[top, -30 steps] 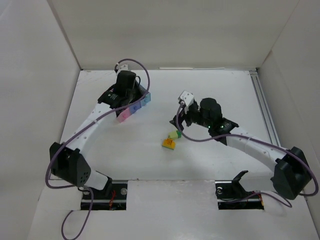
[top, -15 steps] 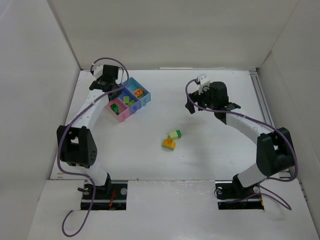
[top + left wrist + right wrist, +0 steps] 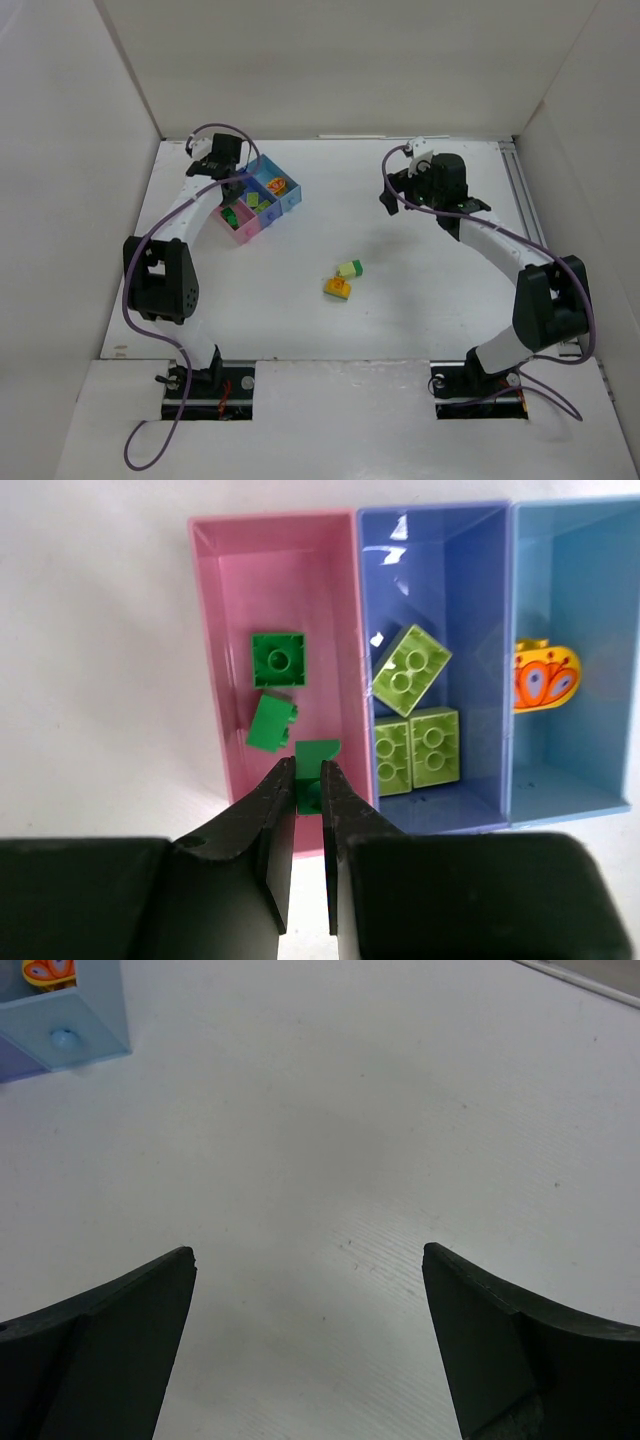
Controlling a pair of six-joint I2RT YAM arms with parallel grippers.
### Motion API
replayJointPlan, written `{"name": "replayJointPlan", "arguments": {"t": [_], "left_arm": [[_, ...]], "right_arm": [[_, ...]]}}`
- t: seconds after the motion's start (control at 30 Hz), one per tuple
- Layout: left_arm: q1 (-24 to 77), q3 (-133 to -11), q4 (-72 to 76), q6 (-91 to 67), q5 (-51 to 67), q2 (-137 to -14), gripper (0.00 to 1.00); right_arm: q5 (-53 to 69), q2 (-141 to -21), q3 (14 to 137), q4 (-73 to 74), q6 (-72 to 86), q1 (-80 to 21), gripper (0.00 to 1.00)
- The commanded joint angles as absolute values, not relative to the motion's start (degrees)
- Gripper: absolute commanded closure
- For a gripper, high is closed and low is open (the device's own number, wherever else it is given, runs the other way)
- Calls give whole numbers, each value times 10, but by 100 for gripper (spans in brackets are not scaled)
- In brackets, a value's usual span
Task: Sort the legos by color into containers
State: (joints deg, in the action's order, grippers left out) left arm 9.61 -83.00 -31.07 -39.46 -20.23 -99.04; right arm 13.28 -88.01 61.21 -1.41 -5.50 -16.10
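Note:
The containers (image 3: 262, 200) are joined bins at the back left of the table. In the left wrist view the pink compartment (image 3: 215, 630) holds two dark green legos (image 3: 278, 659). The purple-blue one (image 3: 470, 590) holds three lime legos (image 3: 411, 669), and the light blue one (image 3: 590, 600) holds an orange-yellow piece (image 3: 545, 675). My left gripper (image 3: 306, 777) hangs over the pink compartment's near end, shut on a dark green lego (image 3: 318, 752). A lime lego (image 3: 349, 269) and an orange-yellow lego (image 3: 337, 288) lie mid-table. My right gripper (image 3: 308, 1255) is open above bare table at the back right (image 3: 390, 197).
White walls enclose the table on the left, back and right. A metal rail (image 3: 528, 215) runs along the right edge. The light blue compartment's corner (image 3: 80, 1030) shows at the top left of the right wrist view.
The left arm has moved left, uncovering most of the containers. The right arm has moved away from the two loose legos toward the back right, its jaws still wide.

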Motion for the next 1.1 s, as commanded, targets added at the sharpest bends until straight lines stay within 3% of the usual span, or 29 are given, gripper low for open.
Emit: {"name": "replayJointPlan", "arguments": {"t": [0.0,1.0,1.07], "left_arm": [[94,-808,-307,-398,-212,-948,100],[94,-819,-310,-399,-188,-976,100],[94,-825,-317,-404,-188,-976,94]], "right_arm": [[144,-868,621,-27,-51,-161,0],[160,-846,610,-27,-51,-161,0],[160,-846,610,-27,-56,-161,0]]}}
